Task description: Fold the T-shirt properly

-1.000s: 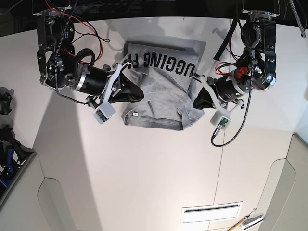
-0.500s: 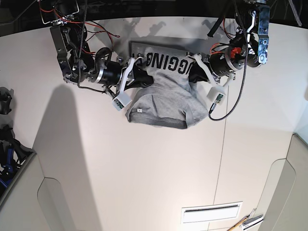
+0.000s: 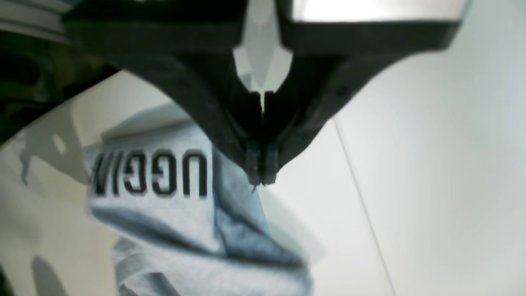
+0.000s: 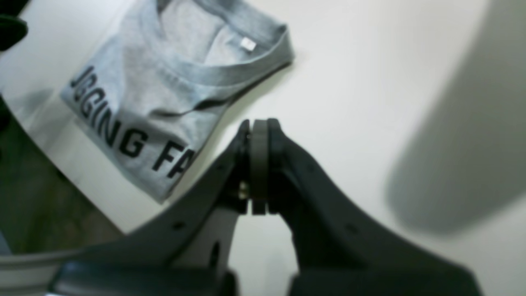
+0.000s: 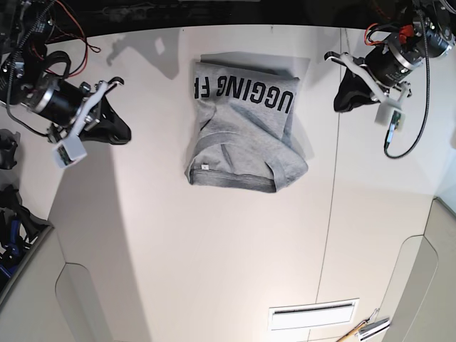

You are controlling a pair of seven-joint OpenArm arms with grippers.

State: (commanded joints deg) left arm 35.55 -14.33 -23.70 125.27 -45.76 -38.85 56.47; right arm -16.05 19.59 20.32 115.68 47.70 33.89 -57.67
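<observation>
Two black grippers, left (image 5: 344,107) and right (image 5: 125,135), are closed and empty — well apart, either side of the rumpled heather-grey T-shirt (image 5: 246,135) with black lettering on the white surface (image 5: 214,256).

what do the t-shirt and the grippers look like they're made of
The T-shirt looks like soft, matte knit fabric, probably cotton: it is heather-grey, drapes in loose folds and carries black lettering.

The left gripper and right gripper have dark, mostly matte fingers, perhaps plastic or rubber; the look alone doesn't settle which.
</observation>
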